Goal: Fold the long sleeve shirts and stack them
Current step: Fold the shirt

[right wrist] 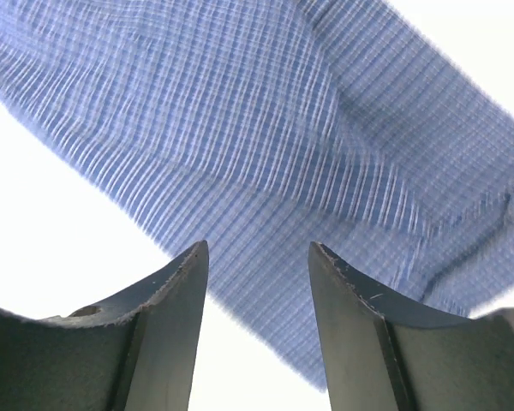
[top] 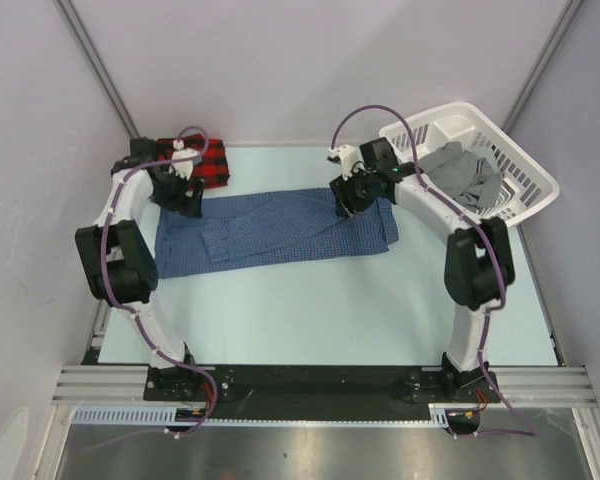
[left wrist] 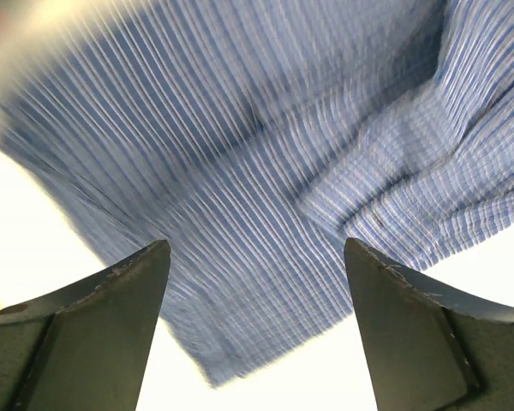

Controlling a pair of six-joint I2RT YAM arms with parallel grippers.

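Observation:
The dark blue fine-check shirt (top: 280, 230) lies folded into a long band across the middle of the table. The red-and-black plaid shirt (top: 202, 160) lies folded at the back left. My left gripper (top: 185, 195) hovers over the band's back left corner, open and empty; its wrist view shows blue cloth (left wrist: 265, 154) below the spread fingers (left wrist: 111, 317). My right gripper (top: 348, 198) hovers over the band's back right part, open and empty, with blue cloth (right wrist: 265, 145) below its fingers (right wrist: 176, 317).
A white laundry basket (top: 525, 165) stands at the back right, holding grey clothing (top: 465, 175). Grey walls close the left, back and right. The table's front edge carries the arm bases on a black rail (top: 310, 385).

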